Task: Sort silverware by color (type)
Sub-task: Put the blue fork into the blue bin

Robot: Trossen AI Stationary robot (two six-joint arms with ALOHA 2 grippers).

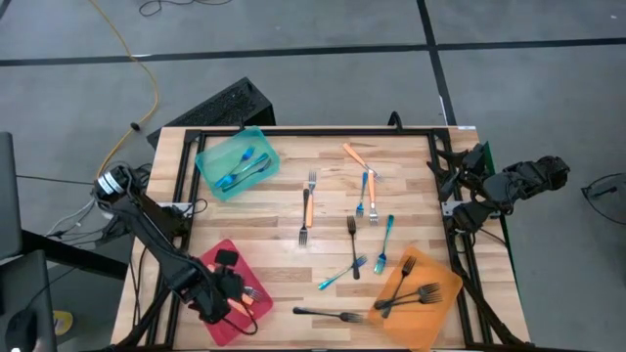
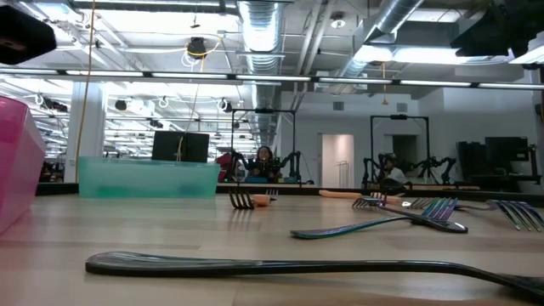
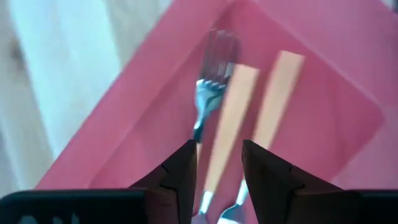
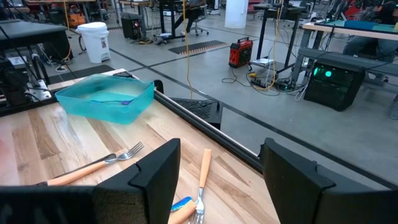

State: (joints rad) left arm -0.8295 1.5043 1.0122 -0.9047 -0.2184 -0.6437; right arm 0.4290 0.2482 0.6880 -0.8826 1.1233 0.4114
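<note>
My left gripper (image 1: 235, 293) (image 3: 217, 171) hovers open over the red tray (image 1: 217, 256). Its fingers stand on either side of an orange fork handle (image 3: 227, 124) that lies flat in the tray beside a second orange-handled fork (image 3: 277, 93). My right gripper (image 1: 453, 191) (image 4: 217, 168) waits open at the table's right edge. Blue forks (image 1: 245, 168) lie in the teal tray (image 1: 210, 156), and black forks (image 1: 411, 295) lie in the orange tray (image 1: 440, 313). Loose on the table are orange-handled forks (image 1: 308, 207) (image 1: 357, 156), blue and teal ones (image 1: 364, 191) (image 1: 386, 242) (image 1: 340, 275), and black ones (image 1: 352, 244) (image 1: 331, 315).
The three trays sit at the far left, near left and near right of the wooden table (image 1: 274, 225). A black metal frame (image 1: 293, 129) runs along the table's edges. One black fork (image 2: 297, 268) lies along the near edge. Bare wood shows between the teal tray and the red tray.
</note>
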